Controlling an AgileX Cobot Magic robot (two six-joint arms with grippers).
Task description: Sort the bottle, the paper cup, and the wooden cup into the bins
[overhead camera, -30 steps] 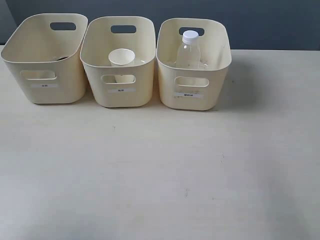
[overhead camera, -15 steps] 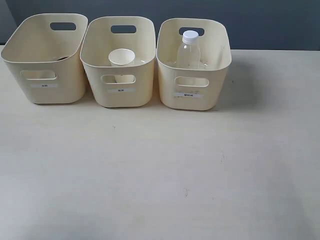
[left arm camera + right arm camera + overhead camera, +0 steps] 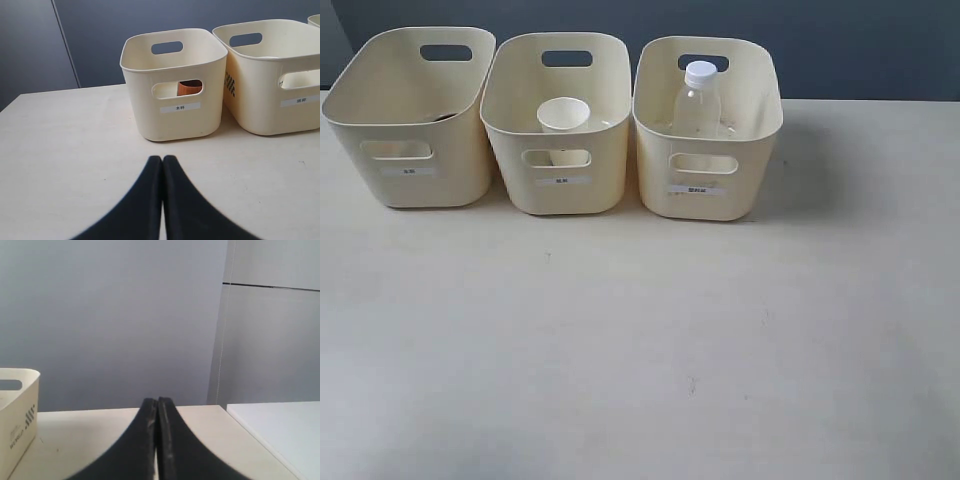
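Three cream bins stand in a row at the back of the table. The bottle (image 3: 698, 100) stands upright in the right bin (image 3: 708, 195). The paper cup (image 3: 563, 117) sits upright in the middle bin (image 3: 560, 195). The wooden cup (image 3: 189, 87) shows through the handle cutout of the left bin (image 3: 172, 120), (image 3: 408, 185); in the exterior view it is almost hidden. My left gripper (image 3: 162, 159) is shut and empty, on the table side of the left bin. My right gripper (image 3: 157, 401) is shut and empty, away from the bins. Neither gripper shows in the exterior view.
The pale table (image 3: 640, 340) stretches in front of the bins. A dark wall stands behind them. In the right wrist view a bin's edge (image 3: 20, 415) shows at one side, and a white surface (image 3: 285, 430) lies beyond the table edge.
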